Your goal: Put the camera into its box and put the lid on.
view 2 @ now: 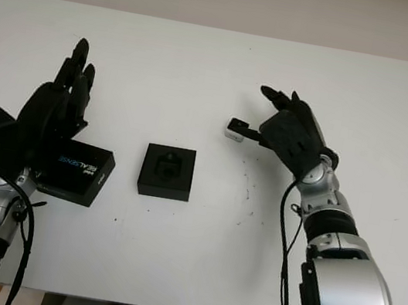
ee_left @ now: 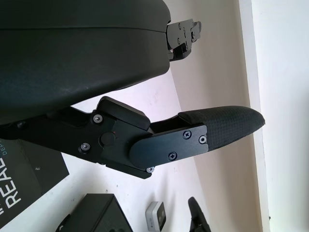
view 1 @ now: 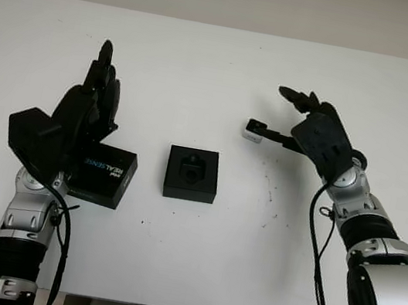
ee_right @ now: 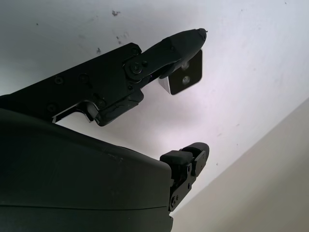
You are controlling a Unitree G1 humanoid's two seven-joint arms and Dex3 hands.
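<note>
The small silver camera (view 1: 253,132) lies on the white table, right of centre. My right hand (view 1: 277,114) is open beside it, with the thumb tip (ee_right: 186,41) hovering above the camera (ee_right: 187,78) and the other fingers raised apart from it. The black box base (view 1: 192,174) with its foam insert sits open at the table's middle. To its left lies the black lid (view 1: 106,175) printed REALSENSE. My left hand (view 1: 98,84) is open above the lid's left part, holding nothing. The left wrist view shows the lid (ee_left: 24,179), the base (ee_left: 99,212) and the camera (ee_left: 155,216).
The white table (view 1: 203,66) runs wide behind and in front of the objects. A few small dark marks (view 1: 269,187) dot it right of the box base. Its front edge is close to my arms.
</note>
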